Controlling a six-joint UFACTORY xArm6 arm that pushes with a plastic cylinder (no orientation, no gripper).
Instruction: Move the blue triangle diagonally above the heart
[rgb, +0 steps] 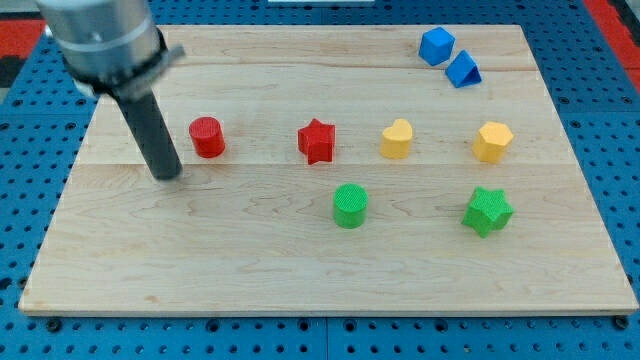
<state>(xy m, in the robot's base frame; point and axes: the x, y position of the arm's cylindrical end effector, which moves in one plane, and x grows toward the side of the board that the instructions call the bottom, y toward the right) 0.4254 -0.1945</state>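
The blue triangle (463, 70) lies near the view's top right, touching or nearly touching a blue cube (437, 46) up and to its left. The yellow heart (396, 139) sits right of the board's middle, below and left of the triangle. My tip (167, 174) rests on the board at the view's left, just left of and slightly below a red cylinder (207, 137), far from the triangle and the heart.
A red star (317, 141) sits left of the heart. A yellow hexagon (492, 141) sits to the heart's right. A green cylinder (350, 206) and a green star (487, 211) lie lower. The wooden board (200, 270) is edged by blue pegboard.
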